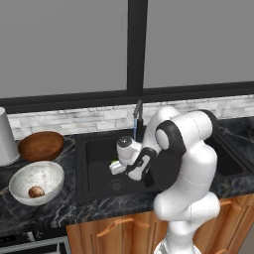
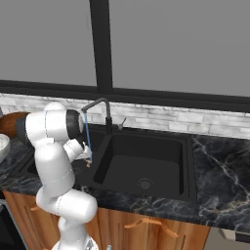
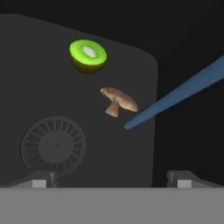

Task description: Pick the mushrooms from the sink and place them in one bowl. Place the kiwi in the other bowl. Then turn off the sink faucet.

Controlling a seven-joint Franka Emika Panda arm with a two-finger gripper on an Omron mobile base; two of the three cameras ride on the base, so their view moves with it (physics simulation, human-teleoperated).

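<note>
A dark marble counter [image 1: 54, 211] holds the white bowl [image 1: 22, 181] with one mushroom [image 1: 35, 191] inside. Over the sink [image 1: 94, 149], the end effector [image 3: 111, 179], spread wide and empty, faces another mushroom [image 3: 118, 100] beside the kiwi [image 3: 88, 55], likely lining up a grasp.

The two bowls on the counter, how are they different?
The white speckled bowl has a pale inside and looks wider; the wooden bowl is reddish-brown. The white speckled bowl holds a mushroom; the wooden bowl looks empty. The wooden bowl sits farther back. Both are round, left of the sink.
</note>
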